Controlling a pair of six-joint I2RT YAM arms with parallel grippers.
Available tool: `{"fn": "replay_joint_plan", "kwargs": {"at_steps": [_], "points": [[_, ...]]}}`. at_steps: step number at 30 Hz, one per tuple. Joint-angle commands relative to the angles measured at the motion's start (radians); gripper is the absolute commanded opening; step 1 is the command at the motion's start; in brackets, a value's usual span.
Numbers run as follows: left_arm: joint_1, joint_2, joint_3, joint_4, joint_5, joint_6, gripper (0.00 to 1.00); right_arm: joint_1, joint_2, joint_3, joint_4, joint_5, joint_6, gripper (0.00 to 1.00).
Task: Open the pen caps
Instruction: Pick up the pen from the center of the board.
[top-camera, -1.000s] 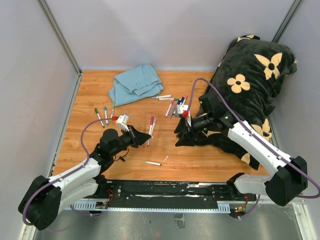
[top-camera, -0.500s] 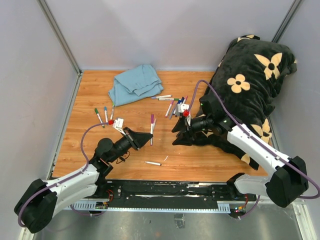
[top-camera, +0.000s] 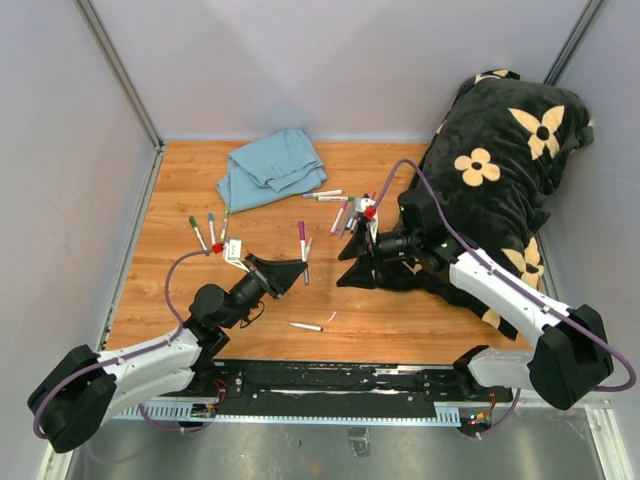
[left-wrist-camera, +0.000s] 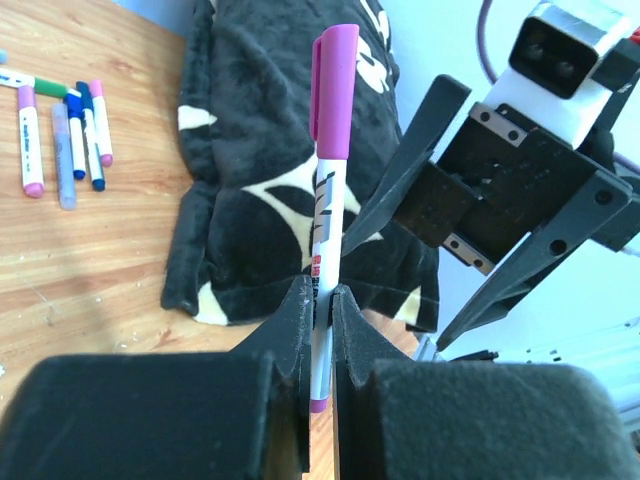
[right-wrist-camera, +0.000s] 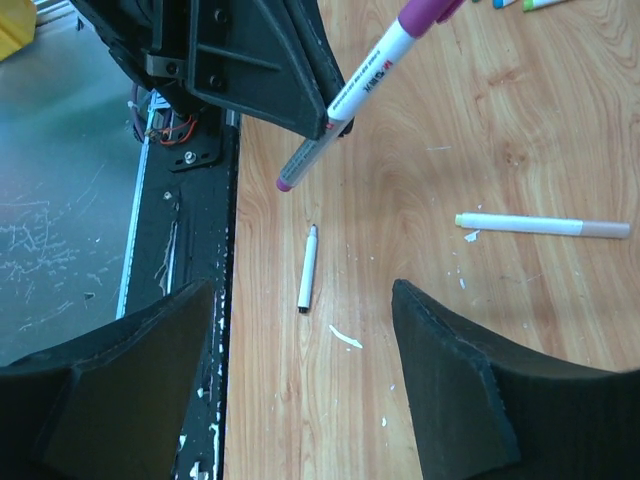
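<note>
My left gripper (top-camera: 296, 270) is shut on the lower barrel of a white marker (left-wrist-camera: 326, 230), which it holds upright off the table. The marker's purple pen cap (left-wrist-camera: 333, 85) is on its top end, also seen as the purple cap (top-camera: 300, 230) from above. My right gripper (top-camera: 347, 268) is open just right of it, with nothing between its fingers (right-wrist-camera: 455, 380). In the right wrist view the held marker (right-wrist-camera: 365, 82) slants above the open jaws. Several capped markers (top-camera: 346, 208) lie behind, and three more markers (top-camera: 207, 231) at the left.
A black flowered cushion (top-camera: 505, 160) fills the right side, under the right arm. A blue cloth (top-camera: 270, 168) lies at the back. A small uncapped marker (right-wrist-camera: 308, 280) and a white barrel (right-wrist-camera: 545, 225) lie on the wood. The black base rail (top-camera: 330, 385) runs along the near edge.
The left gripper has lifted the purple-capped marker higher. The right gripper has shifted left toward it and its jaws have widened.
</note>
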Motion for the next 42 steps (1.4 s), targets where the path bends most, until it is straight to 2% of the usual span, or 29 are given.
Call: {"fn": "replay_joint_plan", "kwargs": {"at_steps": [1, 4, 11, 17, 26, 34, 39, 42], "points": [[-0.034, 0.026, -0.017, 0.133, -0.075, 0.011, 0.00, -0.004, 0.012, -0.079, 0.227, -0.005, 0.248, 0.77], [-0.069, 0.047, -0.012, 0.175, -0.129, 0.014, 0.00, 0.006, 0.018, -0.133, 0.363, 0.014, 0.373, 0.77], [-0.164, 0.156, 0.002, 0.307, -0.267, 0.038, 0.00, 0.053, 0.042, -0.142, 0.423, 0.087, 0.530, 0.75], [-0.200, 0.281, 0.026, 0.431, -0.288, 0.040, 0.00, 0.083, 0.068, -0.139, 0.422, 0.108, 0.568, 0.71], [-0.243, 0.364, 0.060, 0.477, -0.318, 0.048, 0.00, 0.106, 0.107, -0.115, 0.388, 0.124, 0.559, 0.65], [-0.267, 0.409, 0.067, 0.506, -0.345, 0.045, 0.00, 0.109, 0.118, -0.103, 0.381, 0.114, 0.553, 0.45], [-0.271, 0.419, 0.067, 0.516, -0.344, 0.043, 0.00, 0.109, 0.118, -0.094, 0.377, 0.098, 0.547, 0.17], [-0.270, 0.409, 0.061, 0.515, -0.345, 0.043, 0.00, 0.109, 0.117, -0.083, 0.359, 0.084, 0.531, 0.03]]}}
